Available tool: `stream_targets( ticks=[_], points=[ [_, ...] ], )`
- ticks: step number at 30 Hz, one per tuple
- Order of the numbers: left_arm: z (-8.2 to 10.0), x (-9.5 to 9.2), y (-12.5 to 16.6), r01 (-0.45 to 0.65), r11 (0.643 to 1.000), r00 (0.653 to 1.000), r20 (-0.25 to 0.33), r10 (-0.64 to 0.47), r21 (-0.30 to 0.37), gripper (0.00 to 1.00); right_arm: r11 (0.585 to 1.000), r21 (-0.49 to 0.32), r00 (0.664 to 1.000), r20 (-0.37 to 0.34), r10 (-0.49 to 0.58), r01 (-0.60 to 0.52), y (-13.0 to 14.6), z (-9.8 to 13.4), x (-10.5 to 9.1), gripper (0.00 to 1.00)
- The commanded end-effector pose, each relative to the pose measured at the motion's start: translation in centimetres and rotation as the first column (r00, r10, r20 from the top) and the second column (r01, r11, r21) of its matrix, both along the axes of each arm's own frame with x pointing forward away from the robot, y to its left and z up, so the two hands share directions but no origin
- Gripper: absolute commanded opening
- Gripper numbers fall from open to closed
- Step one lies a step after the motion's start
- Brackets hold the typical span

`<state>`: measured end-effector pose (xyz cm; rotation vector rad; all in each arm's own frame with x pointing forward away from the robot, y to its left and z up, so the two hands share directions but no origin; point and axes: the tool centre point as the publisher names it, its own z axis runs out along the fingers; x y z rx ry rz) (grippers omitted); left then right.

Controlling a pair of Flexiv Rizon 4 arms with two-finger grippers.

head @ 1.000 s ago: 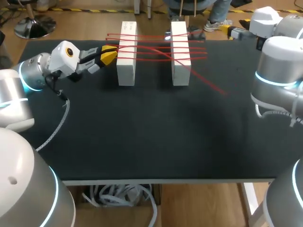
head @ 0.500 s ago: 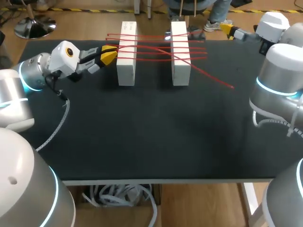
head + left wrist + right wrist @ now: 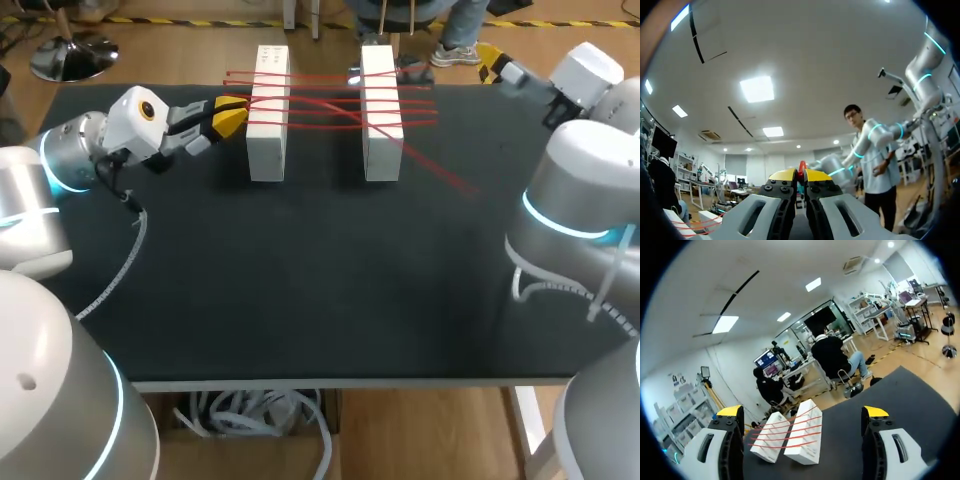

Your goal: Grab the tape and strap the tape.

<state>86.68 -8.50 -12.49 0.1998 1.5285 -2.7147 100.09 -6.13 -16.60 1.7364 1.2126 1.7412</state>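
Note:
Two white blocks (image 3: pixel 268 112) (image 3: pixel 381 112) stand upright at the far side of the black table (image 3: pixel 300 280). Red tape (image 3: pixel 325 100) runs across both blocks in several strands. Its loose end (image 3: pixel 455 178) trails over the table to the right of them. My left gripper (image 3: pixel 232 115) sits just left of the left block, shut on the tape; in its wrist view the red tape (image 3: pixel 801 166) shows pinched between the yellow tips (image 3: pixel 799 175). My right gripper (image 3: pixel 497 68) hovers at the far right edge, open and empty. Its wrist view shows the blocks (image 3: pixel 805 440) and tape (image 3: pixel 785 435) ahead of the spread fingers (image 3: pixel 730 412).
The table's near half and right side are bare black surface. My right arm's large joints (image 3: pixel 585 200) hang over the right edge, and a cable (image 3: pixel 120 265) from my left arm lies at the left.
My right gripper has opened wide and its arm has swung back toward the table's near side. The tape's loose end has shifted slightly on the table. The left arm has stayed put.

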Motion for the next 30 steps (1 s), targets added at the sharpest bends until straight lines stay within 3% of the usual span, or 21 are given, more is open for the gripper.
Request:
stream_targets(
  ticks=[1, 4, 6, 30],
  points=[
    [0.0, 0.1, 0.0, 0.001, 1.000, 1.000, 0.001, -0.001, 0.000, 0.00, 0.995, 0.076, 0.995, 0.076, -0.063, 0.057, -0.2, -0.4, -1.4, 1.00],
    [0.0, 0.1, 0.0, 0.001, 1.000, 1.000, 0.001, -0.001, 0.000, 0.00, 0.992, 0.125, 0.994, 0.099, -0.045, 0.033, 0.1, -0.2, -2.1, 1.00],
    [0.0, 0.1, 0.0, 0.001, 1.000, 1.000, 0.001, -0.001, 0.000, 0.00, 0.992, 0.118, 0.989, 0.147, 0.031, -0.049, 0.4, 0.2, -2.5, 1.00],
    [0.0, 0.1, 0.0, 0.001, 1.000, 1.000, 0.001, -0.001, 0.000, 0.00, 0.992, 0.118, 0.989, 0.147, 0.031, -0.049, 0.4, 0.2, -2.5, 1.00]
  ],
)
